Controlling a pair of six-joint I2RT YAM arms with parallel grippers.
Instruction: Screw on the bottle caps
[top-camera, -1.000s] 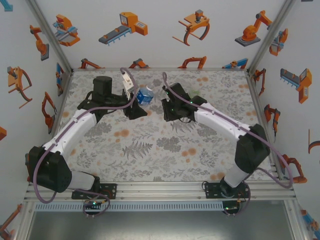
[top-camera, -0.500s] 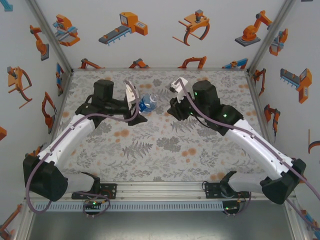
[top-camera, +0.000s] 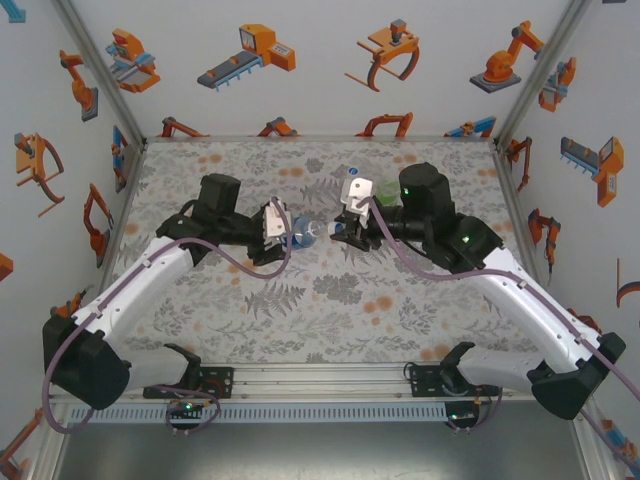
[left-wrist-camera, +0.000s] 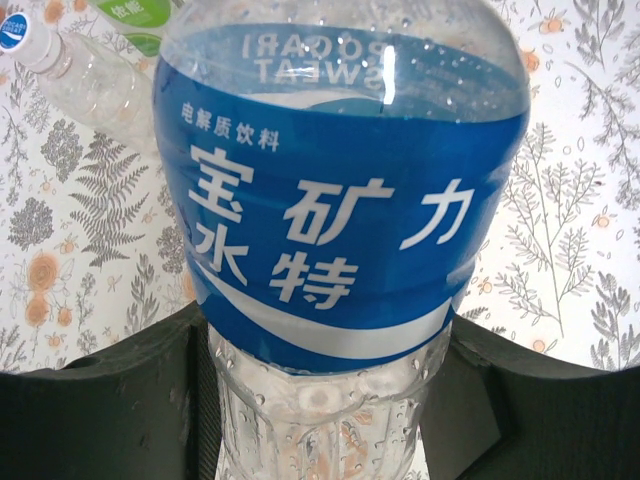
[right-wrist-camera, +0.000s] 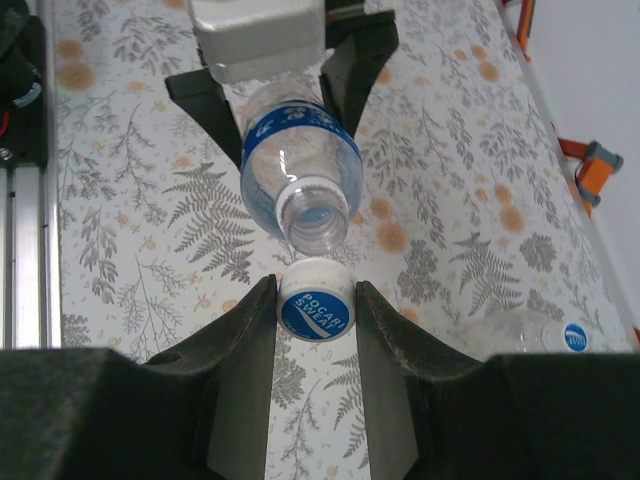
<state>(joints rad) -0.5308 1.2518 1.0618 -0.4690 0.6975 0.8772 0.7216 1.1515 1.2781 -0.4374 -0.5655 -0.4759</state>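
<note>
The right gripper (right-wrist-camera: 315, 300) is clamped on a cap (right-wrist-camera: 315, 312), its two matte black fingers pressing the ribbed white rim from 3 and 9 o'clock. The cap is a small round disc with a blue printed top facing the wrist camera. At 12 o'clock from it, just beside it, is the open mouth of the bottle (right-wrist-camera: 300, 165), a threaded clear ring. Whether cap and mouth touch cannot be told.

The left gripper (left-wrist-camera: 320, 400) is closed on that bottle's lower body, black fingers (left-wrist-camera: 130, 400) against the ridged, see-through plastic. Above them a glossy blue label with white characters wraps the rounded shoulder, and droplets cling inside the wall. In the top view the bottle lies level off the desk (top-camera: 300, 320), between the two grippers, mouth toward 3 o'clock.

A clear bottle (left-wrist-camera: 95, 85) lies on the desk at 10 o'clock in the left wrist view, with a second cap (left-wrist-camera: 15, 30) on its neck. Next to it is a green bottle (left-wrist-camera: 135, 10). The desk cover is pale, printed with grey ferns and orange blossoms.
</note>
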